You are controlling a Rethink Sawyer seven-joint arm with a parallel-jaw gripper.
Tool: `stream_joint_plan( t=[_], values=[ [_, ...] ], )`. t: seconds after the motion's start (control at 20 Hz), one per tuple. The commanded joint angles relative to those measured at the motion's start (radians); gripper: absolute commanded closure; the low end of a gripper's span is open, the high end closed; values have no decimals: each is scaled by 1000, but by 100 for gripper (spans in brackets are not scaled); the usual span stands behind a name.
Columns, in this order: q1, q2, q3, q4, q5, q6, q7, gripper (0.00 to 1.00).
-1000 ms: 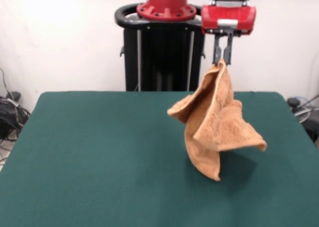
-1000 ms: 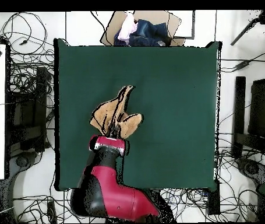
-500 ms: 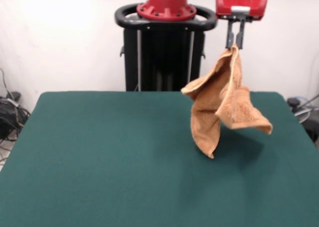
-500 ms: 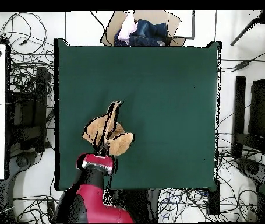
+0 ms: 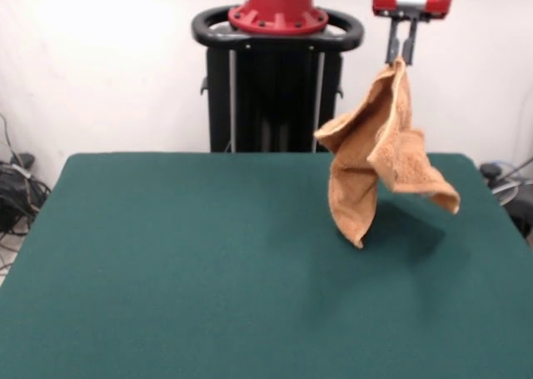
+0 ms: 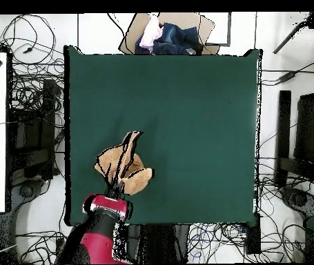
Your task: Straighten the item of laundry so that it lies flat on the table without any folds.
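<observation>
Near part of the desk is bare dark green felt in the front view. Further back, right of centre, the towel hangs in the air, orange-tan terry, bunched and twisted with several deep folds. Its lowest tip points down at the desk; cannot tell if it touches the felt or hangs just above. A shadow lies on the felt just right of that tip. One flap sticks out to the right, another lobe pokes left at mid-height. The top corner of the towel is pinched in the claw, two thin dark fingers pressed together on the cloth, below a red wrist block at the top edge. Behind, the black pedestal with a red cap stands at the desk's far side against a light wall. Cables lie on the floor far left.

Overhead view: the towel shows as a crumpled bundle near one corner of the desk, close to the edge where the red arm comes in. The claw itself is hidden under the arm's wrist here. At the opposite edge, off the desk, sits a cardboard box with dark and pale cloth in it. Cables cover the floor all round.
</observation>
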Motion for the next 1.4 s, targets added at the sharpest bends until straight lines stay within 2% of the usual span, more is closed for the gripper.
stream_joint_plan(
  t=[0.05, 0.1, 0.25, 0.45, 0.6, 0.85, 1.0, 1.15, 1.4],
  values=[
    [110, -207, -201, 55, 189, 299, 69, 100],
    [136, -216, -235, 46, 204, 323, 44, 100],
    [160, -223, -284, 18, 175, 366, 43, 100],
    [161, -213, -304, -11, 123, 376, 72, 100],
    [194, -201, -342, -39, 113, 397, 72, 100],
    [165, -226, -321, -42, 56, 434, 113, 100],
    [197, -215, -348, -52, 66, 438, 112, 100],
    [179, -216, -336, -44, 44, 430, 126, 100],
    [276, -204, -445, -97, 74, 506, 99, 100]
  ],
)
